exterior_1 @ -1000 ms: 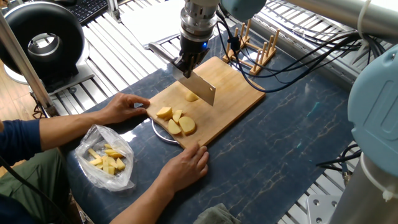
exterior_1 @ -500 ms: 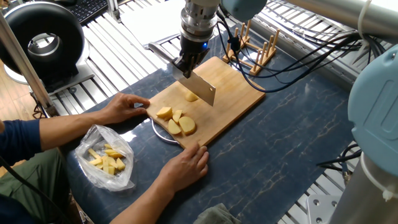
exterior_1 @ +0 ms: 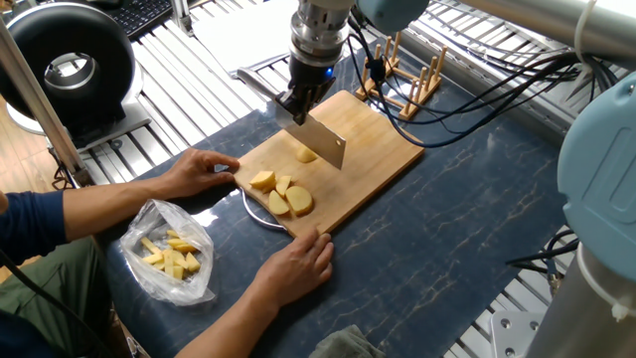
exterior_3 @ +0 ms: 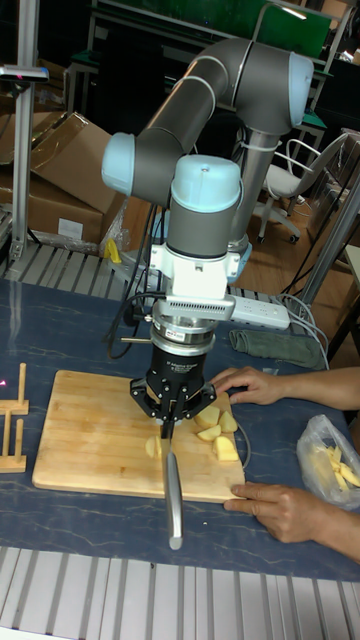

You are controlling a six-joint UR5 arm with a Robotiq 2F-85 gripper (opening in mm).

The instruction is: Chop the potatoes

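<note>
One piece under the blade: a single potato chunk [exterior_1: 306,154] lies on the cutting board [exterior_1: 383,149] directly below the gripper [exterior_1: 295,107], half hidden behind the cleaver [exterior_1: 321,137]
Gripper state: clamped narrow on the top of the cleaver's blade beside the handle, blade hanging down with its edge at or just above the board; contact with the chunk cannot be told from either view
Other potatoes [exterior_1: 281,193]: a small cluster of cut pieces sits on the board's near end, toward the person and away from the gripper
Person's hands: one hand [exterior_1: 199,171] steadies the board's corner, the other hand [exterior_1: 298,264] rests at the board's near edge; both are clear of the blade but near the cluster
Doing the cut well: drive straight down through the middle of the chunk, keep the blade vertical so the rounded piece does not roll out sideways
Risk, as I judge it: any sideways drift toward the cluster brings the blade closer to the fingers
Bag [exterior_1: 171,253]: yellow pieces in clear plastic on the counter, well away from the gripper, not part of this cut
</note>
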